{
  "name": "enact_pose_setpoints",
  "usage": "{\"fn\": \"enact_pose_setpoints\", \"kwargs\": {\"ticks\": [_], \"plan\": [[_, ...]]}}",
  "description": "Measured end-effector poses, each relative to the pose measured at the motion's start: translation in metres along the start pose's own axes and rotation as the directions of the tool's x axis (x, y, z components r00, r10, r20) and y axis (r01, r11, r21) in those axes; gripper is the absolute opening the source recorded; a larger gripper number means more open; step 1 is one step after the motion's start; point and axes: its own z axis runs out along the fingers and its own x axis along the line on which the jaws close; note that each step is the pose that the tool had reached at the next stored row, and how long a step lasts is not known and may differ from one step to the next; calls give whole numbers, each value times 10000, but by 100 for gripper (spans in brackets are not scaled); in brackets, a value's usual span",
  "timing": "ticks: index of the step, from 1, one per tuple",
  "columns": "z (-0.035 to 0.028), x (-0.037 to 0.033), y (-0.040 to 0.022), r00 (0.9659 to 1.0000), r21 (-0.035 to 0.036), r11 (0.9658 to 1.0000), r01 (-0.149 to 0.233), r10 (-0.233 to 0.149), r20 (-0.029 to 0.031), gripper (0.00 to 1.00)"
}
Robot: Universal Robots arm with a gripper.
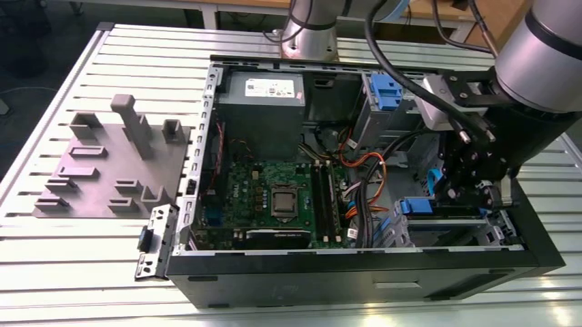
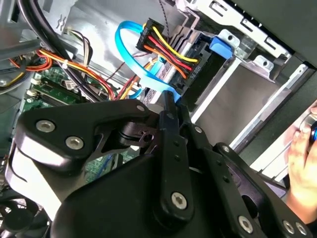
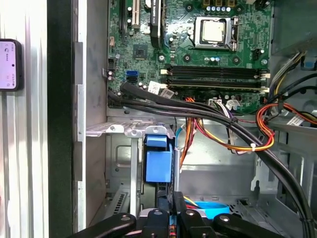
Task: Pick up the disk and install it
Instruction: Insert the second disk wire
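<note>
The disk point(image 3: 158, 161) stood low in the computer case point(image 1: 345, 272). The gripper point(image 2: 169, 101) had its fingers pinched close, right beside it. It looked hard and breakable; best held by its sides

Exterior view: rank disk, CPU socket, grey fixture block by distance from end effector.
1. disk, beside the end effector, exterior view's right.
2. CPU socket, mid-case.
3. grey fixture block, on the table, exterior view's left.
</note>
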Motion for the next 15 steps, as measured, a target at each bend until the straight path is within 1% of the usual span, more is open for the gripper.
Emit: {"fn": "enact_pose_setpoints", "kwargs": {"ticks": [4,5,7,8,9,15], "plan": [[-11,12,-1,9999,1,10000,-10,10,170,16],[-10,24,-1,9998,2,10000,-12,12,209,16],[-5,60,0,9995,5,10000,-19,18,310,16],[-4,70,1,9995,5,10000,-20,20,325,16],[-5,77,1,9995,5,10000,-21,20,329,16],[1,101,-1,9994,5,10000,-21,20,335,16]]}}
